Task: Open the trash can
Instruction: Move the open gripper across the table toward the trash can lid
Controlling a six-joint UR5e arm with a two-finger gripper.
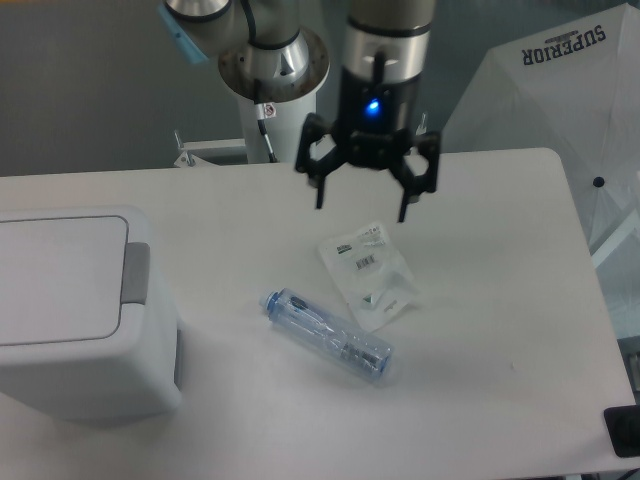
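Our gripper (361,207) hangs with fingers spread wide and empty, well apart from the trash can (85,315) at the counter's (500,290) left edge. We judge its plastic lid light, stiff and smooth; the grey tab (136,273) looks the natural place to press or lift.

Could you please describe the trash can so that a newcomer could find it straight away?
Look to the left edge of the white table. The trash can is the big white box there, lid shut, with a grey tab; it dwarfs the clear bottle lying nearby.
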